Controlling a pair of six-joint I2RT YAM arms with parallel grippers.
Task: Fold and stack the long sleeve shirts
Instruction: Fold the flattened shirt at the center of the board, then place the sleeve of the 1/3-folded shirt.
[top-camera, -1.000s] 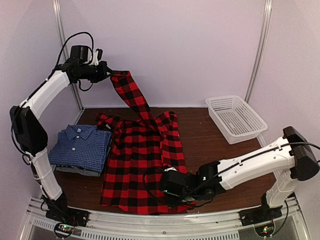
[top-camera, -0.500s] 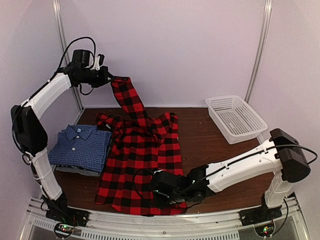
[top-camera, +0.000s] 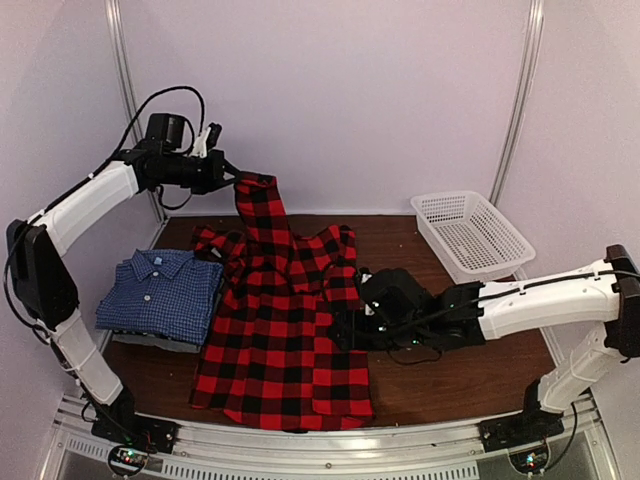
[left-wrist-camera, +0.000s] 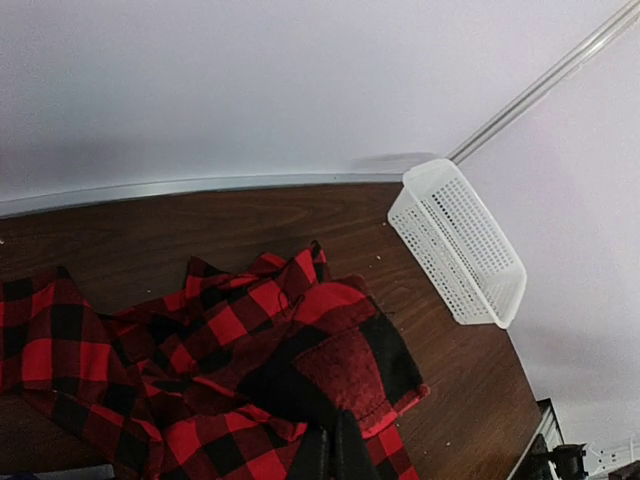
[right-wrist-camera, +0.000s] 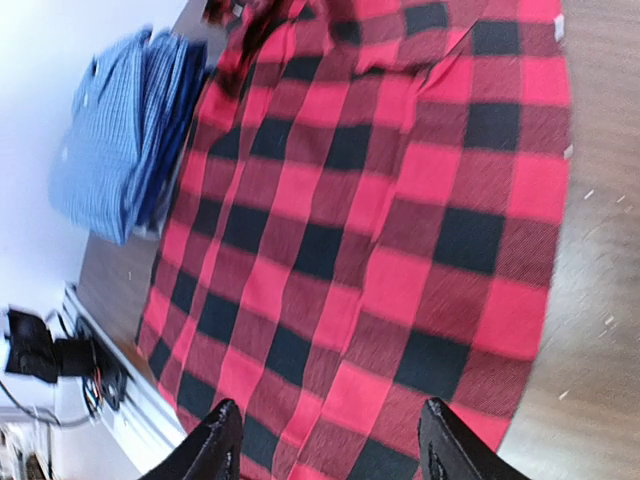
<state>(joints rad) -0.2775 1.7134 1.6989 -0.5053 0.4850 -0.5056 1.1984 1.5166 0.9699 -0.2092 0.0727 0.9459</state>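
Note:
The red-and-black plaid shirt (top-camera: 285, 330) lies spread flat on the table, one sleeve lifted up and to the back. My left gripper (top-camera: 228, 176) holds it high, shut on that sleeve's cuff (left-wrist-camera: 350, 375); its fingertips (left-wrist-camera: 345, 455) pinch the cuff edge. My right gripper (top-camera: 343, 330) hovers open just above the shirt's right side, and the plaid shirt (right-wrist-camera: 380, 230) shows between its spread fingers (right-wrist-camera: 220, 440) with nothing gripped. A folded blue checked shirt (top-camera: 160, 293) rests at the left on a grey one (top-camera: 150, 341). The blue shirt (right-wrist-camera: 120, 130) also shows in the right wrist view.
A white mesh basket (top-camera: 470, 236) stands at the back right of the brown table (top-camera: 440, 380); the basket (left-wrist-camera: 460, 240) also shows in the left wrist view. Pale walls and metal frame posts close the back and sides.
My right gripper opened, let go of the plaid shirt's near hem and drew back up and to the right. The left gripper carried the sleeve slightly rightward.

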